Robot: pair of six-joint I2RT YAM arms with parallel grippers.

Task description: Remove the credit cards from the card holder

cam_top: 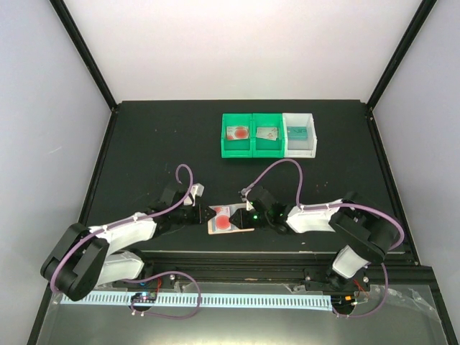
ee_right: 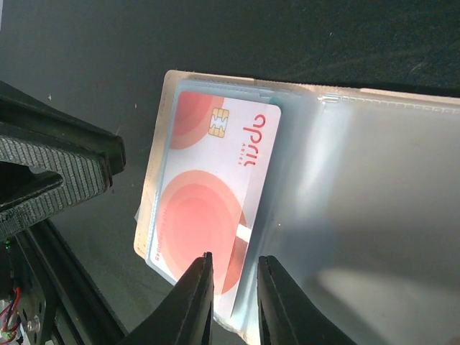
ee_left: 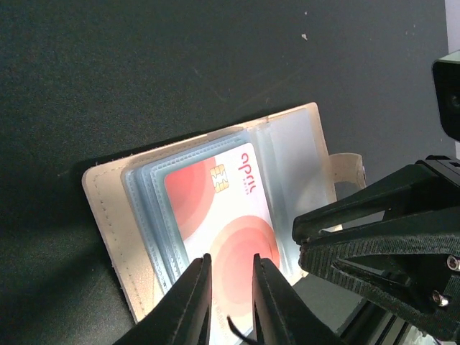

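Note:
The card holder (cam_top: 231,231) lies open on the black table between my two grippers, its peach cover (ee_left: 108,208) and clear pocket pages (ee_right: 374,187) showing. A pale credit card (cam_top: 224,220) with red blotches and a chip lies on its top page (ee_left: 223,208) (ee_right: 208,165). My left gripper (cam_top: 208,215) (ee_left: 230,259) hovers low over the card's near end, jaws a narrow gap apart and nothing pinched. My right gripper (cam_top: 248,214) (ee_right: 235,257) comes from the other side, jaws also narrowly apart, astride the card's long edge and the pocket page. Contact is unclear.
At the back stand two green bins (cam_top: 237,144) (cam_top: 267,144) and a white bin (cam_top: 300,146), side by side. Each holds a card: a red-blotched one (cam_top: 236,132), a silver-grey one (cam_top: 267,132), a teal one (cam_top: 299,131). The holder's tab (ee_left: 345,169) sticks out towards the right gripper.

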